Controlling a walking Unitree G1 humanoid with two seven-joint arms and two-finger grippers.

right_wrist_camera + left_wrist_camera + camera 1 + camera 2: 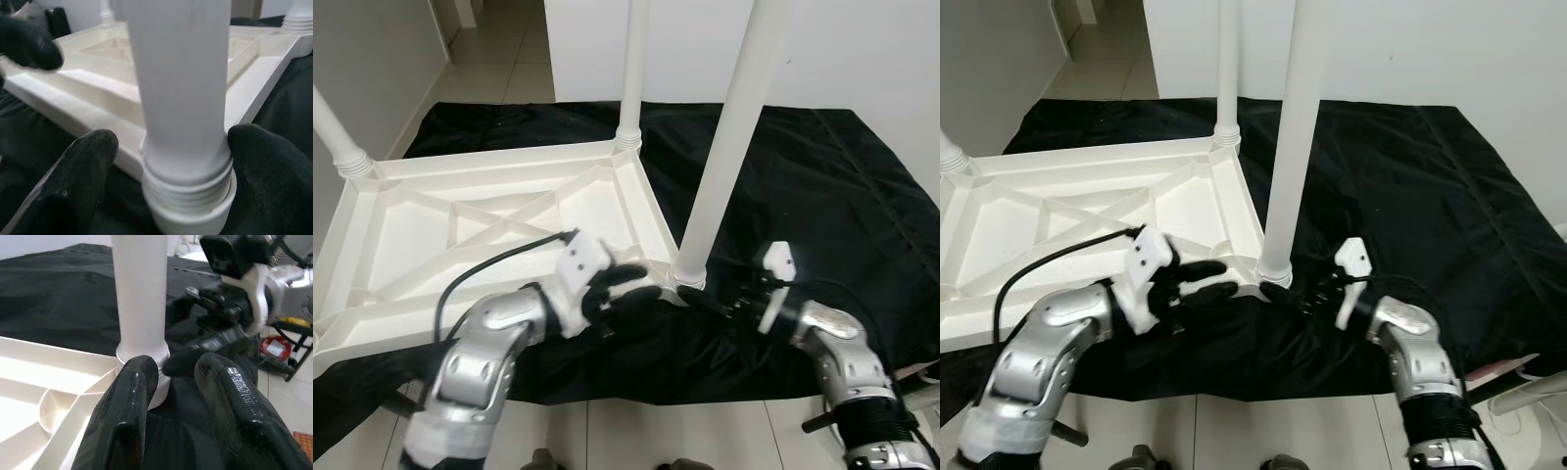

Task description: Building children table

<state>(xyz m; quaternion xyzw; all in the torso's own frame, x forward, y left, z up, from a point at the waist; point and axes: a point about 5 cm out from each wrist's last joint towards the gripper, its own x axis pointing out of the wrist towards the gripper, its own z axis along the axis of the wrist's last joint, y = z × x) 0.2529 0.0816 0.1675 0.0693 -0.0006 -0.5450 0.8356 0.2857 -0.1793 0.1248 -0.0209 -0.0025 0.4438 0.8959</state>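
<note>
floor: pale tiles (499, 49) | wall: white (862, 49) | doorway: possibly, far left

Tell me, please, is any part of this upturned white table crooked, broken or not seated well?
Yes: the near leg leans to one side, unlike the far leg, which stands straight. At its base, moulded rings show above the corner socket, as on the other legs. No damage shows.

White table leg (141, 298) upright in tabletop corner socket (73, 396), left claw (178, 396) fingers apart beside it, right claw (215, 340) opposite
</note>
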